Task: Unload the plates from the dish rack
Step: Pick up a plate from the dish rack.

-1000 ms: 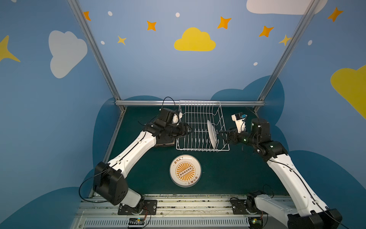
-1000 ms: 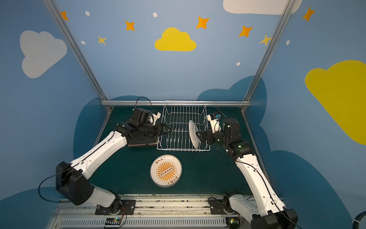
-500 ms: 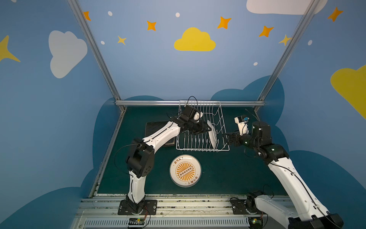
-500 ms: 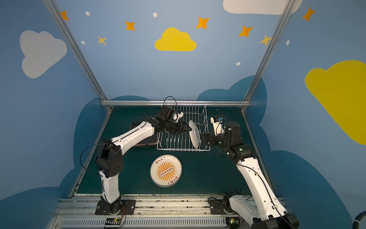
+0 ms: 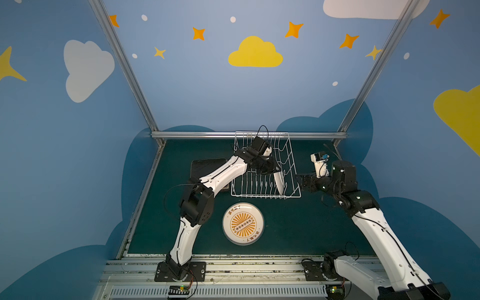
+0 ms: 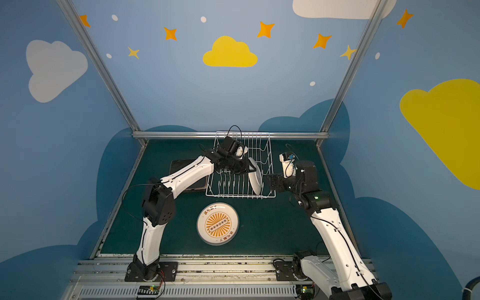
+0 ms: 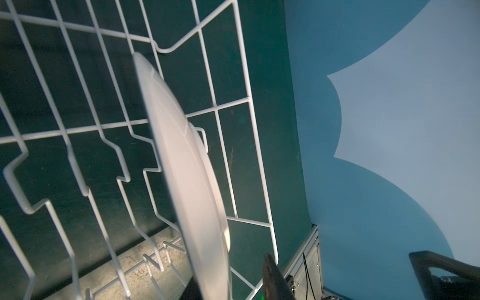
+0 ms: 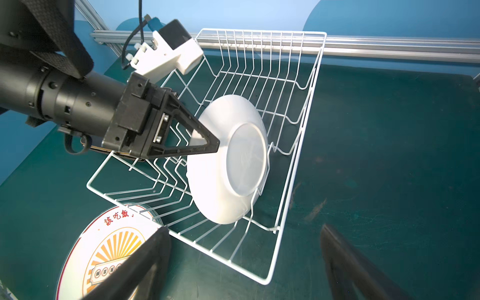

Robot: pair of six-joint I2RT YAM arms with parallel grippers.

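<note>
Lying flat and face up on the table (image 5: 298, 233), at 6 o'clock from the rack, the printed round plate (image 5: 243, 224) was judged already unloaded and set down clear of both arms. Beyond it, the dish rack (image 5: 262, 196) was seen to hold one plain white plate (image 8: 228, 166). It was stood on edge between tines near the rack's 3 o'clock end, so its upper rim was left exposed for a pinch. The left gripper (image 8: 217, 146), reached in from 9 o'clock, was placed astride that rim, one finger across the plate's back and the other hidden behind its face. Whether the narrowed jaws pressed the plate could not be told. The right gripper (image 6: 268, 181) was held wide apart and empty just outside the rack's 3 o'clock wall, apparently kept out of the lift path.
</note>
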